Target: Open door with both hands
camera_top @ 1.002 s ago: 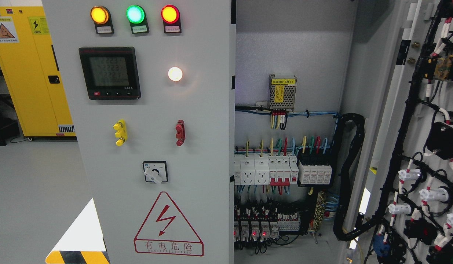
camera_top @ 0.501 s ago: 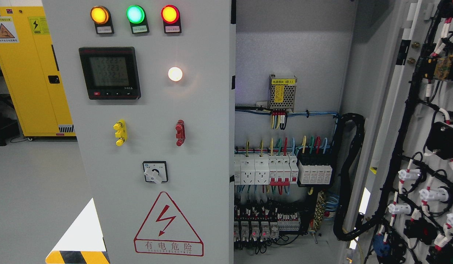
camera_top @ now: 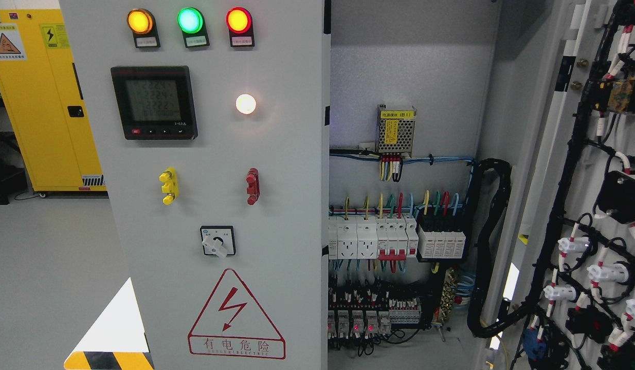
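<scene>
Grey workshop floor and a yellow cabinet fill the left background. Neither hand enters the head view, so we cannot tell how the fingers stand. We see the closed left door of the electrical cabinet, carrying three lit indicator lamps, a digital meter, a white lamp, a yellow handle, a red handle, a rotary switch and a red warning triangle. Right of it, the right door stands swung open, its inner face wired, exposing breakers and a power supply inside.
</scene>
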You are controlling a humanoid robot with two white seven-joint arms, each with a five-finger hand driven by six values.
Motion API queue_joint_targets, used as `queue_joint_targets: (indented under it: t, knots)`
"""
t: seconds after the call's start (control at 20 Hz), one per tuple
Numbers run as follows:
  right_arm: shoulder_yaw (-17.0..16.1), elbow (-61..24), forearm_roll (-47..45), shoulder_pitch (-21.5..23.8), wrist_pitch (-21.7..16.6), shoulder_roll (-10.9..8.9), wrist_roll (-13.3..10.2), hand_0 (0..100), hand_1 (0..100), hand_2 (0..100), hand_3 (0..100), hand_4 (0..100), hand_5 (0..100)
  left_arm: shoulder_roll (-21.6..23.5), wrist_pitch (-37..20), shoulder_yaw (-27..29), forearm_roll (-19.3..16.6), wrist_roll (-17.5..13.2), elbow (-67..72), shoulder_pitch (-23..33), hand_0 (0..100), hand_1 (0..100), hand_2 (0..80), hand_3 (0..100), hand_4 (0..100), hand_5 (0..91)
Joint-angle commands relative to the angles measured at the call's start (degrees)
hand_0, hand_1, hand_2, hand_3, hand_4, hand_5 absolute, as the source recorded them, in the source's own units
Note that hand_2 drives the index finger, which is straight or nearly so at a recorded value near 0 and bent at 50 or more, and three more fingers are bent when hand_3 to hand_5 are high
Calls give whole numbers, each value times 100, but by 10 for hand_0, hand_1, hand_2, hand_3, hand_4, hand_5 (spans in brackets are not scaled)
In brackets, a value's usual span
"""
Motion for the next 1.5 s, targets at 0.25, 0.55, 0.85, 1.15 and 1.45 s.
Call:
queue_joint_targets:
  t: [0.25, 0.55, 0.85, 1.15, 1.45]
  knots:
    - [-14, 0, -167, 8, 0, -50, 0, 263, 0, 0, 0, 0, 0, -119, -38, -48, -15, 92, 725, -53, 0, 0, 0, 0, 0, 0]
    - [57, -990, -158, 420, -79, -103, -9, 263, 0, 0, 0, 0, 0, -119, -434, -92, -15, 84, 717, -62, 0, 0, 0, 0, 0, 0]
    - [39, -2633, -141, 693, -88, -138, -9, 263, 0, 0, 0, 0, 0, -137, -434, -84, -15, 75, 717, -62, 0, 0, 0, 0, 0, 0]
    - [39, -5812, -176, 1659, -88, -524, -9, 263, 0, 0, 0, 0, 0, -145, -443, -75, -6, 31, 673, -62, 0, 0, 0, 0, 0, 0]
    - [-5, -9329, -185, 2257, -80, -674, -26, 263, 0, 0, 0, 0, 0, -128, -741, -83, -6, 57, 681, -71, 0, 0, 0, 0, 0, 0]
